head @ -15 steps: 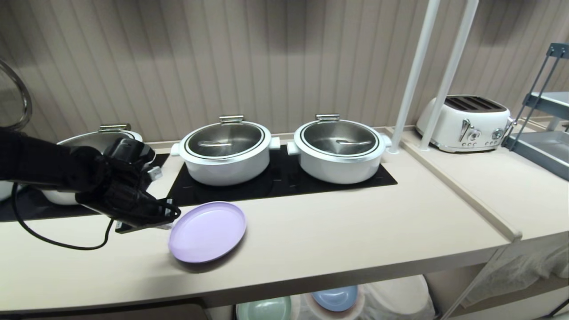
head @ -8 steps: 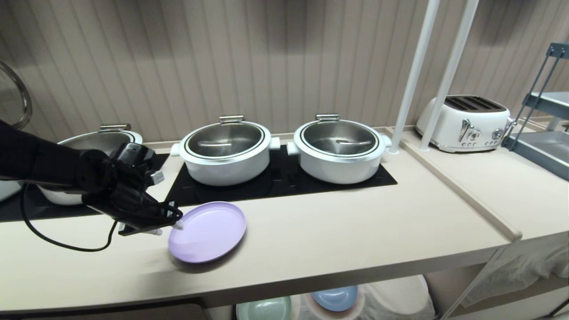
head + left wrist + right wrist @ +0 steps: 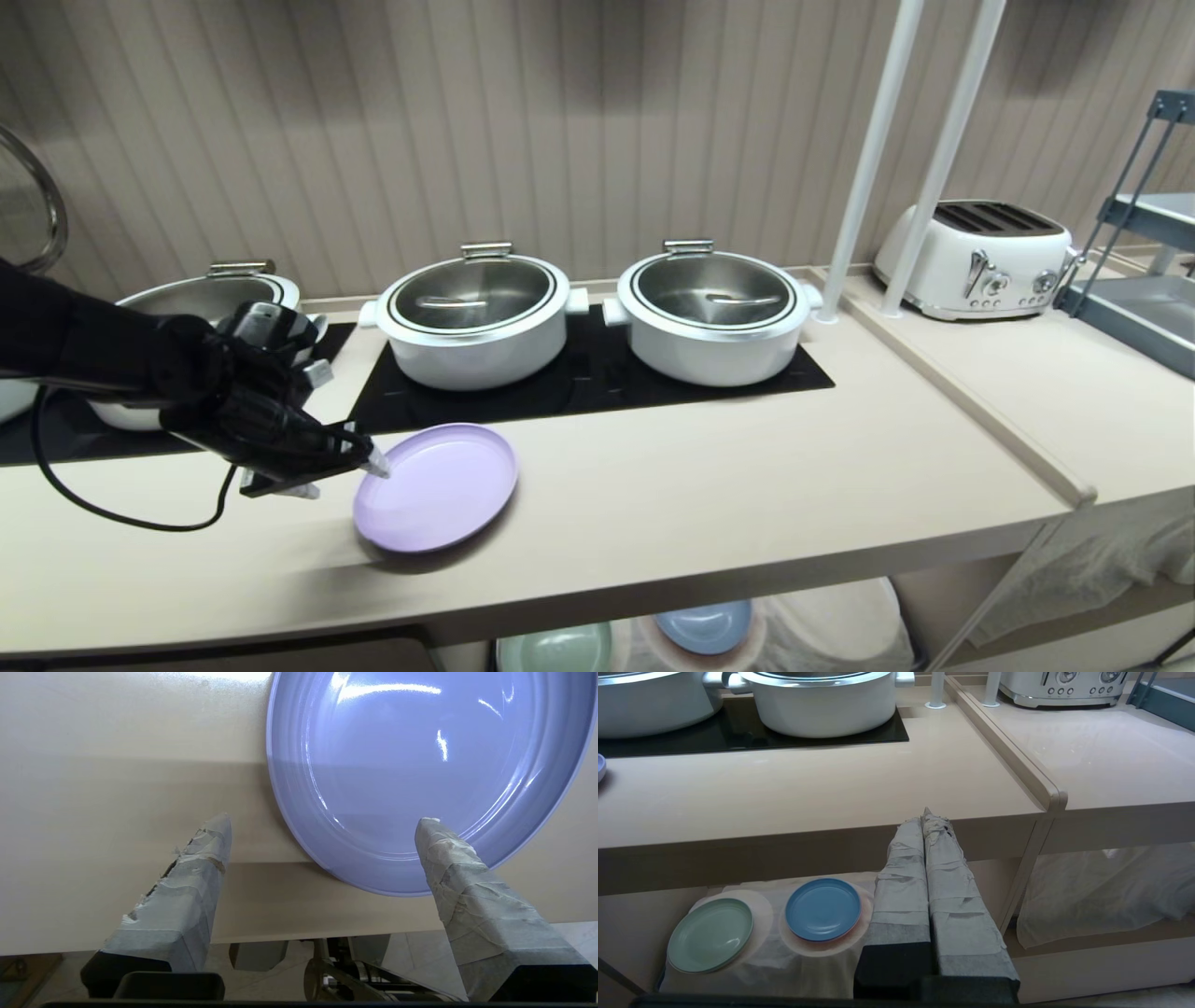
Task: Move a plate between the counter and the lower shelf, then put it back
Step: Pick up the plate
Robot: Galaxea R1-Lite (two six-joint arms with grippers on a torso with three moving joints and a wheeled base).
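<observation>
The lilac plate (image 3: 439,487) (image 3: 420,756) lies flat on the counter (image 3: 700,485), near its front edge and in front of the black cooktop. My left gripper (image 3: 344,476) (image 3: 323,822) is at the plate's left rim and stands open. One taped finger (image 3: 448,858) is over the rim, the other (image 3: 196,868) over bare counter, and neither grips the plate. My right gripper (image 3: 927,814) is shut and empty. It hangs in front of the counter's front edge, above the lower shelf (image 3: 1064,947), and is outside the head view.
Two lidded white pots (image 3: 476,322) (image 3: 714,313) stand on the cooktop (image 3: 597,383), with a third (image 3: 205,299) behind my left arm. At the right are white poles (image 3: 868,159), a toaster (image 3: 980,257) and a blue-grey rack (image 3: 1139,289). A blue plate (image 3: 823,909) and a green plate (image 3: 710,934) lie below.
My left gripper has opened and let go of the plate's left rim, then drawn back slightly to the left. The plate stays where it was on the counter.
</observation>
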